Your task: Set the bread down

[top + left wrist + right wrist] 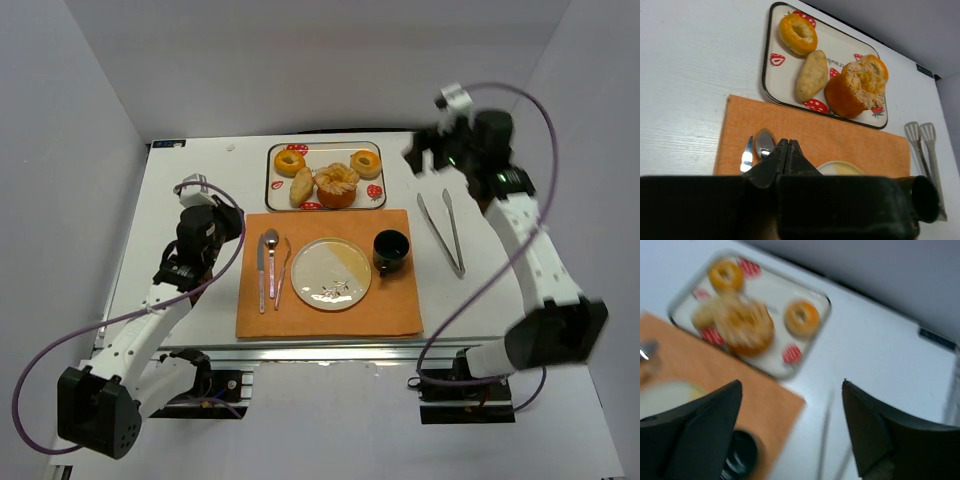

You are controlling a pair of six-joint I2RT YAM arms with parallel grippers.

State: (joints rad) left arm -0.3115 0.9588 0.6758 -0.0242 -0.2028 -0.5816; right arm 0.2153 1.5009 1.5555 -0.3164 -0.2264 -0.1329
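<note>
Left pincer (788,146) was clenched, jaws tip to tip, grasping nothing, and hung over the left part of the white tabletop (225,170), beside the orange placemat (320,320).

On the mat, left to right: knife (262,272), spoon (271,258), fork (284,274), round plate (331,272), dark cup (391,251).

Bread roll (812,75) lay on the strawberry-print tray (328,152) at the far edge of the mat. It sat between a ring bun (290,161) and a large crumb-topped ring loaf (337,186). Its long axis ran near to far, with the far end leaning slightly right. It was far and right of the left pincer, well apart.

Tray lettering beside the roll read roughly "rawb"; the rest was hidden.

Tongs (442,232) lay on the tabletop right of the mat.

Right pincer (790,385) was released, jaws wide, raised at the far right. The roll lay to its left, apart. This view was blurred.
</note>
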